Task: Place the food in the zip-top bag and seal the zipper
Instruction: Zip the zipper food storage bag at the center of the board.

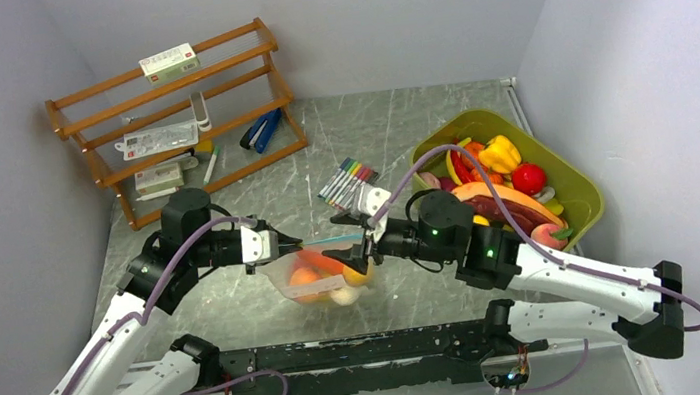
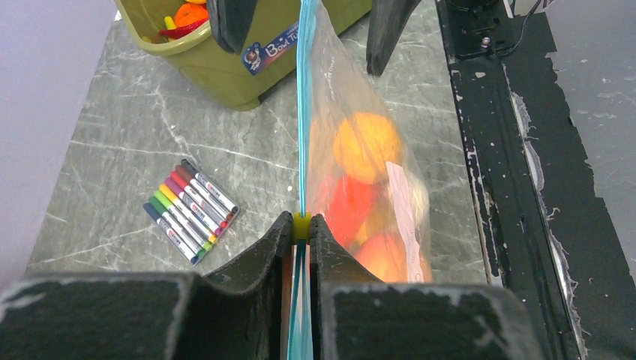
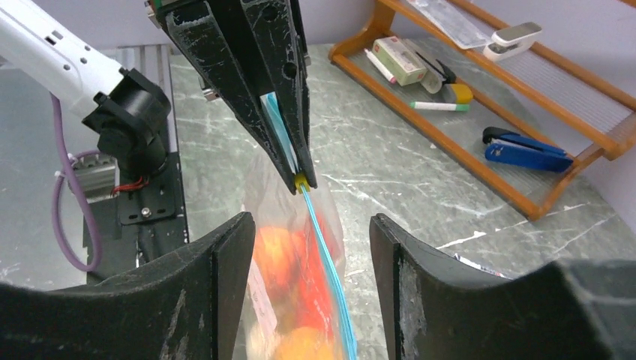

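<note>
The left arm (image 1: 124,321) and right arm (image 1: 577,270) reach toward each other; the left hand (image 2: 301,223) is pinched tight, the right hand (image 3: 311,229) spread wide.

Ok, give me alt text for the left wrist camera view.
The left end effector is shut on the zipper of the zip-top bag, which holds orange and red food. Marker pens lie at image left, an olive-green tub beyond.

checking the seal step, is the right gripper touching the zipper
Apart. The right wrist view shows the right gripper open, the zipper running down its middle with a clear gap on each side.
</note>
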Controlling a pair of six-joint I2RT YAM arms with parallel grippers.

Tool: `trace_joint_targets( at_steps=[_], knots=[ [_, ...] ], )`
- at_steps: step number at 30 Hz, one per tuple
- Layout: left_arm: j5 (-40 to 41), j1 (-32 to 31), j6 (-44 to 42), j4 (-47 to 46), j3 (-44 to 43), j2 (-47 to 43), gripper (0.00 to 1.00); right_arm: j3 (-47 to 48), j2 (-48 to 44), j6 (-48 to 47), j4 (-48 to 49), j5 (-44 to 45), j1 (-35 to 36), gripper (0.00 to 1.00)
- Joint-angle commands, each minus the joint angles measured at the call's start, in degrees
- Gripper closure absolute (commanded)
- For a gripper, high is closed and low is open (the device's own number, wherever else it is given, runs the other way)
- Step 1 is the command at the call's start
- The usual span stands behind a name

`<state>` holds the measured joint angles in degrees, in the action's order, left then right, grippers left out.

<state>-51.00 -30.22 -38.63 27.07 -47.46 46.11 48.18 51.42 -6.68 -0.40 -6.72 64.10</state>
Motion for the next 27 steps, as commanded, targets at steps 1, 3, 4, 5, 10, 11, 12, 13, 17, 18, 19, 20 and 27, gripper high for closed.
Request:
trace_joint_targets(
  at_steps=[1,3,4,5,10,11,12,13,17,18,19,20,27],
  knots=[
    [-1.26,0.07,-0.71,0.01,-2.52,0.16,0.93,2.81,3.25,-2.92,-4.66,-2.28,0.02,0.46],
    [-1.61,0.07,-0.89,0.21,-2.98,0.41,0.93,4.28,4.95,-3.75,-5.41,-3.35,0.00,0.51],
    [-1.70,0.07,-1.06,0.40,-3.22,0.53,0.93,5.17,5.95,-4.12,-6.10,-4.03,0.00,0.53],
    [-1.80,0.07,-1.21,0.58,-3.46,0.61,0.93,5.81,6.89,-4.39,-6.75,-4.50,-0.02,0.54],
    [-2.99,0.07,-2.82,0.75,-4.78,1.64,0.93,7.54,9.38,-5.39,-7.34,-4.06,-0.01,0.58],
    [-3.26,0.07,-3.19,1.04,-5.34,2.22,0.93,7.50,9.37,-5.51,-7.27,-3.96,-0.01,0.61],
    [-3.49,0.11,-3.74,1.49,-5.92,2.74,0.93,7.40,9.23,-5.60,-7.00,-3.71,-0.04,0.64],
    [-3.68,0.08,-4.28,2.02,-6.50,3.21,0.93,7.19,8.99,-5.75,-6.84,-3.49,-0.03,0.68],
    [-4.03,0.07,-4.45,1.48,-6.60,4.05,0.93,6.03,7.85,-6.25,-6.50,-2.22,-0.02,0.76],
    [-3.94,0.07,-4.56,1.32,-6.51,4.20,0.93,5.64,7.64,-6.62,-6.60,-2.33,-0.02,0.76],
    [-3.86,0.11,-4.71,1.55,-6.69,4.37,0.93,5.31,7.56,-7.12,-6.77,-2.01,-0.02,0.76],
    [-3.84,0.12,-4.99,1.96,-6.92,4.51,0.93,5.23,7.72,-7.42,-7.03,-1.68,-0.02,0.75],
    [-4.52,0.07,-3.66,0.26,-6.44,4.85,0.93,5.85,9.59,-8.80,-7.53,-0.50,-0.01,0.75]
  ],
)
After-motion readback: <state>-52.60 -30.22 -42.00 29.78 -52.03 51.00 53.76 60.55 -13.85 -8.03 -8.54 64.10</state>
